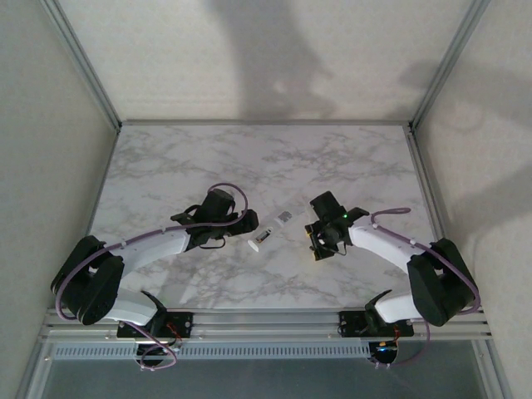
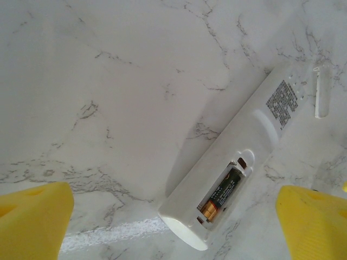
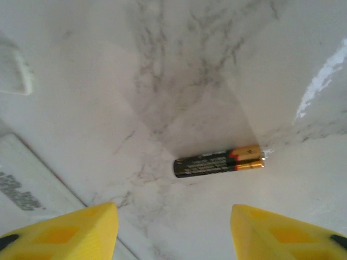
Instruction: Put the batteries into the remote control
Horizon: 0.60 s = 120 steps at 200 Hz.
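The white remote control (image 2: pixel 244 141) lies back-up and aslant on the marble, its battery bay uncovered. One battery (image 2: pixel 222 195) sits in the bay, coppery end toward the remote's near end. My left gripper (image 2: pixel 173 227) hovers over that end, open, yellow fingers (image 2: pixel 32 216) wide on either side and touching nothing. A second battery (image 3: pixel 219 161) lies loose on the table. My right gripper (image 3: pixel 173 233) stands open just short of it, with nothing between its fingers (image 3: pixel 70 235). From above, the remote (image 1: pixel 272 230) lies between the left gripper (image 1: pixel 247 222) and the right gripper (image 1: pixel 318 241).
A small white cover piece (image 2: pixel 322 92) lies on the marble beyond the remote's far end, also seen as a white piece (image 3: pixel 13 73) at the left edge. The remote's edge (image 3: pixel 21 187) runs along the lower left of the right wrist view. Metal frame posts (image 1: pixel 83 62) bound the table.
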Motion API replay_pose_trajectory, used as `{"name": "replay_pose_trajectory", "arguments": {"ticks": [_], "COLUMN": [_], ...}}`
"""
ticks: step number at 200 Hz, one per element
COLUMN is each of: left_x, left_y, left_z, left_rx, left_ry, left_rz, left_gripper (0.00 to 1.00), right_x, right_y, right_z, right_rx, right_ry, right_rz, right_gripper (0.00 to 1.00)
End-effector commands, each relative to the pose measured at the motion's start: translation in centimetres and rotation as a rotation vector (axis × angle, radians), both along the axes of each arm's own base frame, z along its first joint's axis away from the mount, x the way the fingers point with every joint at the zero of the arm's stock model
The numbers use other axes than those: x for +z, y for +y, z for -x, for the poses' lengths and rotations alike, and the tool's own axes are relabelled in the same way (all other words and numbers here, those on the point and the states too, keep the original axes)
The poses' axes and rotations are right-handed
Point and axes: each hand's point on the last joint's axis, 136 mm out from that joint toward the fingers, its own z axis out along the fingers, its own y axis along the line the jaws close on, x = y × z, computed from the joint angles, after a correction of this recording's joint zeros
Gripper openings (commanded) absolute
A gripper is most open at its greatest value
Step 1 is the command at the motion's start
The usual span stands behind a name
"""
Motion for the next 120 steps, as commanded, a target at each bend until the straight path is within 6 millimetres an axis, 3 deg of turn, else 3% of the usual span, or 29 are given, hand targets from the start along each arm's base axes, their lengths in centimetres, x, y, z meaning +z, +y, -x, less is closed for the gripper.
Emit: {"name": "replay_pose_trajectory", "arguments": {"ticks": [1, 120], "left_x": [-0.1, -0.2], "left_y": [0.4, 0.7], "left_z": [0.3, 0.4], "left_rx": [-0.010, -0.001], "left_ry": [-0.001, 0.003], "left_rz": [-0.007, -0.013], "left_gripper": [0.96, 0.96], "right_x": [-1.3, -3.7], "right_y": [-0.7, -2.7], "right_z": [0.4, 0.3], "right_rx": [-0.085, -0.161], "right_ry": [0.014, 0.052], "right_rz": [0.019, 0.051], "right_gripper": [0.58, 0.49]}}
